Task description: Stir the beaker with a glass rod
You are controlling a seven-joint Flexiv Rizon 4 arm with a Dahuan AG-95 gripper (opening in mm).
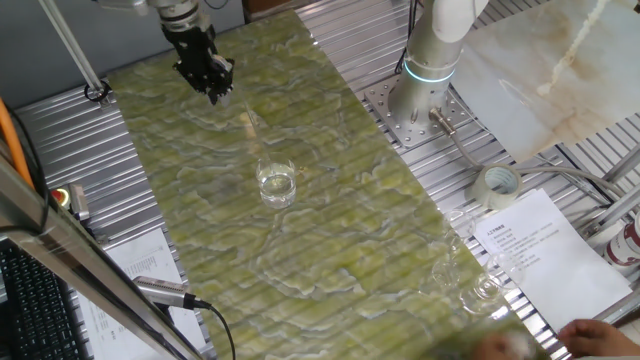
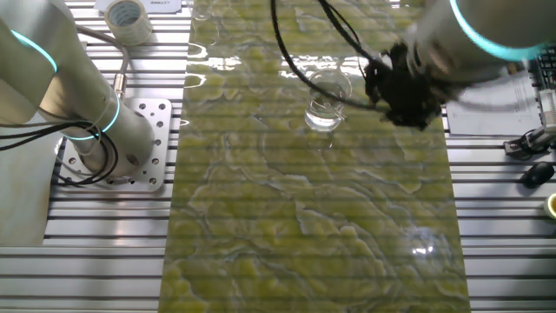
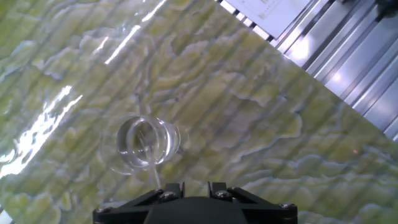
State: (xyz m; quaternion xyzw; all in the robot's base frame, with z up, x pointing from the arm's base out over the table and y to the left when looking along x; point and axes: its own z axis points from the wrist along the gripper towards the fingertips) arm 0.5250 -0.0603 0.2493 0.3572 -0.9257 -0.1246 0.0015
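The beaker [image 1: 277,184] is a short clear glass cylinder holding clear liquid, standing upright on the green marbled mat [image 1: 330,250]. It also shows in the other fixed view [image 2: 326,100] and the hand view [image 3: 146,143]. My black gripper [image 1: 217,93] hangs above the mat, behind and to the left of the beaker and apart from it. It also shows in the other fixed view [image 2: 391,91]. In the hand view the gripper [image 3: 188,185] fills the bottom edge. The glass rod [image 3: 154,171] is a faint pale line leaning in the beaker, its upper end free beside the jaws. The jaws are not closed on it.
A cluster of small clear glass vessels [image 1: 478,282] stands at the mat's near right corner, beside paper sheets [image 1: 530,235]. A tape roll [image 1: 497,186] lies near the arm's base [image 1: 420,100]. A person's hand [image 1: 600,335] is at the bottom right. A keyboard [image 1: 30,300] lies bottom left.
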